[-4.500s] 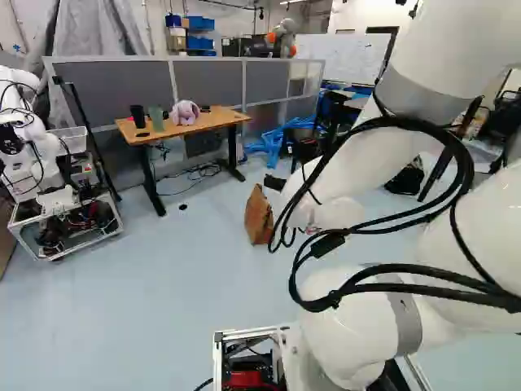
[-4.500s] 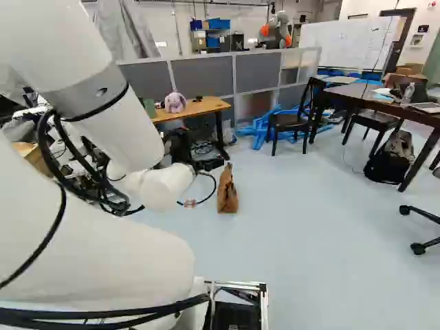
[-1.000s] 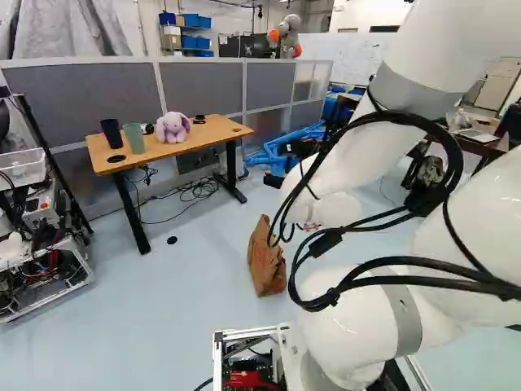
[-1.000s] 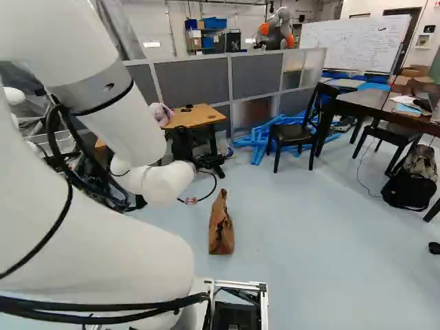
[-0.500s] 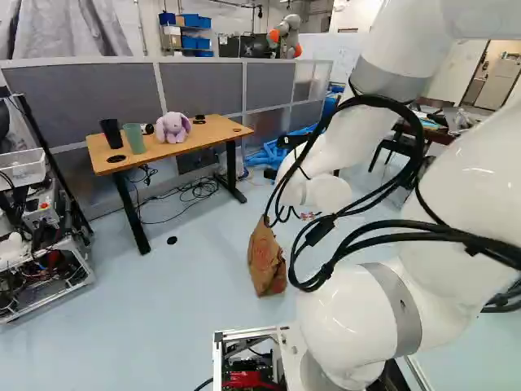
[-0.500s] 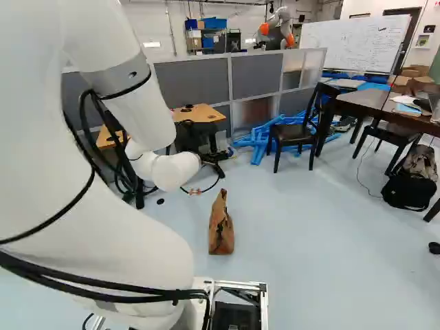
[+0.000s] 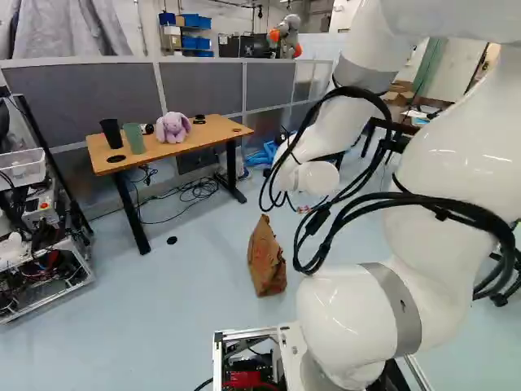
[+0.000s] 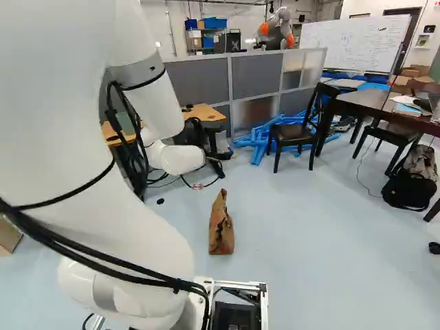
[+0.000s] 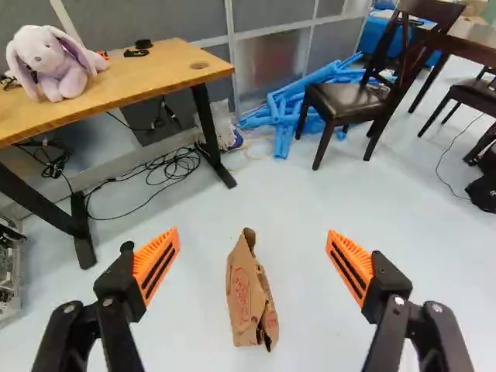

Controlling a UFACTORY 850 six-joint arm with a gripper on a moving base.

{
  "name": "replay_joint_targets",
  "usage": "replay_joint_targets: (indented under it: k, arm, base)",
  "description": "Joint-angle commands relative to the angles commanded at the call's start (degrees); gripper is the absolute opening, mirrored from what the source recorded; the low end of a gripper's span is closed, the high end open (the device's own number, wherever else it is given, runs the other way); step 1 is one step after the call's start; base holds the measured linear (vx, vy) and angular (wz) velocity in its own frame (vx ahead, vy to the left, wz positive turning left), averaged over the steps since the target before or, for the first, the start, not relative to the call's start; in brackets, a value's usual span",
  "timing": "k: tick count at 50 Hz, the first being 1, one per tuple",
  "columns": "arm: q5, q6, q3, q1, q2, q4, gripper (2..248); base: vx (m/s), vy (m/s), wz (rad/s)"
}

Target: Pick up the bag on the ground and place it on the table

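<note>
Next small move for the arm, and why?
Probably lower the gripper toward the brown bag, fingers kept open: the bag stands upright on the floor, appears between the spread fingers in the wrist view, and neither finger touches it.

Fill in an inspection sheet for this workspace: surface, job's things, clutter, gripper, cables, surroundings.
Surface: wooden table on dark legs, in front of a grey partition.
Job's things: brown paper bag upright on the floor, not on the table.
Clutter: plush rabbit, black cup and green cup on the table.
Gripper: open, holding nothing.
Cables: floor cables tangled by the table legs; arm cables hang in loops.
Surroundings: blue pile beside a dark chair; another robot beyond the partition.
</note>
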Motion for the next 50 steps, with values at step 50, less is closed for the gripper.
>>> replay_joint_targets:
  k: [50]
  arm:
    - [-17.88,0.0,-16.53,1.23,-21.07,6.33,247]
  base:
    - [0.0,0.0,0.0]
